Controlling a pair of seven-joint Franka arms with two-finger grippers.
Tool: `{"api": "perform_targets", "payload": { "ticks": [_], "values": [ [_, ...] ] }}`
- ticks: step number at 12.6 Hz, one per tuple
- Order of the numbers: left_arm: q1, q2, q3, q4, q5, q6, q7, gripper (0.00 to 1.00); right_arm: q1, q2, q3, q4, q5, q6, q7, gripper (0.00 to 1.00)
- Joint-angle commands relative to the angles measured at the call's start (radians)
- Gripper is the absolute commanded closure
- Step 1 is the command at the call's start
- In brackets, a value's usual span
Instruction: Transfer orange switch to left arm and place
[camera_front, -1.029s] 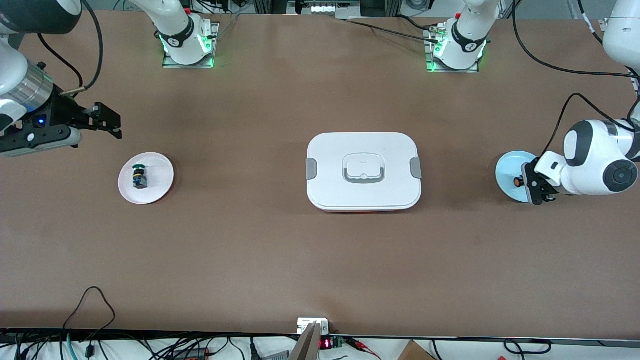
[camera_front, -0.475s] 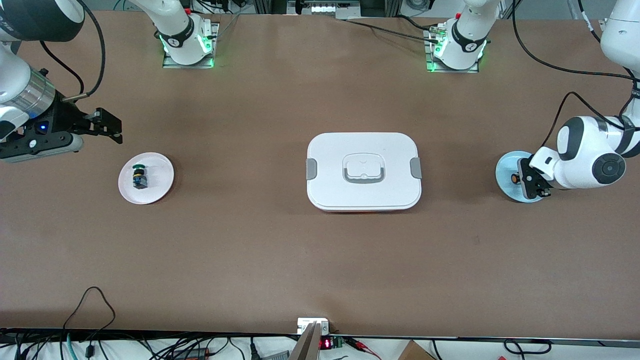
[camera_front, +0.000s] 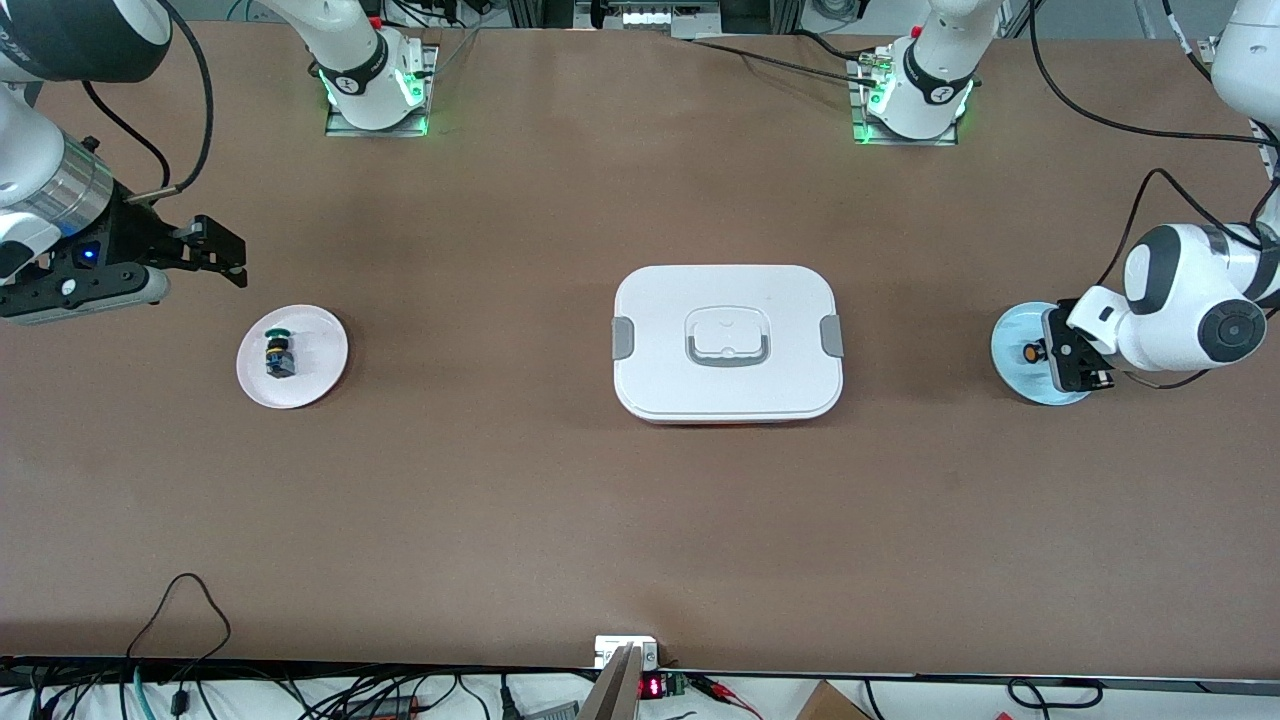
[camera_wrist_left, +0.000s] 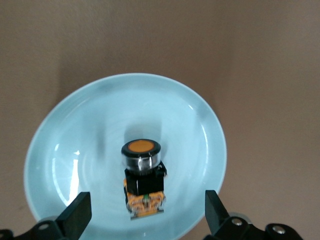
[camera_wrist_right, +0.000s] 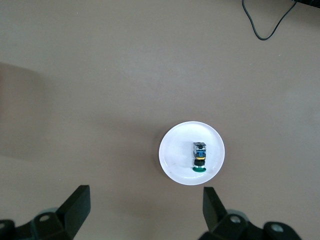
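Left wrist view: orange switch (camera_wrist_left: 142, 172) lying tilted; cap raised

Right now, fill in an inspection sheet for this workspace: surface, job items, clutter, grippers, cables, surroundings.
Surface: brown table, flat, no spills seen.
Job items: orange switch lies on the blue plate at the left arm's end; white box sits mid-table, lid on.
Clutter: green switch on a white plate at the right arm's end.
Grippers: left gripper is low over the blue plate, jaws open either side of the orange switch, not gripping it; right gripper is open, over bare table beside the white plate.
Cables: black cable loop on the table's edge nearest the front camera; arm cables hang near both table ends.
Surroundings: two arm bases with green lights.
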Motion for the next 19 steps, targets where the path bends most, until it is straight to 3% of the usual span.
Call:
{"api": "perform_targets", "payload": {
  "ticks": [1, 7, 14, 15, 16, 17, 19],
  "values": [
    [0.003, -0.038, -0.039, 0.131, -0.059, -0.227, -0.048, 0.00, 0.001, 0.010, 0.004, 0.023, -0.013, -0.008, 0.017, 0.00],
    [-0.031, -0.041, -0.060, 0.400, -0.141, -0.534, -0.431, 0.00, 0.002, 0.010, 0.004, 0.023, -0.016, -0.002, 0.017, 0.00],
    [-0.037, -0.043, -0.311, 0.616, -0.139, -0.809, -1.181, 0.00, 0.007, 0.010, 0.007, 0.023, -0.015, -0.002, 0.017, 0.00],
    [-0.051, -0.096, -0.313, 0.612, -0.154, -0.806, -1.231, 0.00, 0.012, 0.008, 0.012, 0.023, -0.018, -0.002, 0.017, 0.00],
    [-0.089, -0.121, -0.309, 0.612, -0.162, -0.806, -1.252, 0.00, 0.012, 0.008, 0.012, 0.023, -0.018, -0.002, 0.017, 0.00],
    [-0.138, -0.168, -0.254, 0.606, -0.168, -0.803, -1.274, 0.00, 0.010, 0.008, 0.012, 0.023, -0.016, -0.002, 0.017, 0.00],
    [-0.268, -0.272, -0.051, 0.543, -0.310, -0.709, -1.294, 0.00, 0.009, 0.008, 0.012, 0.023, -0.010, -0.002, 0.017, 0.00]
  ]
}}
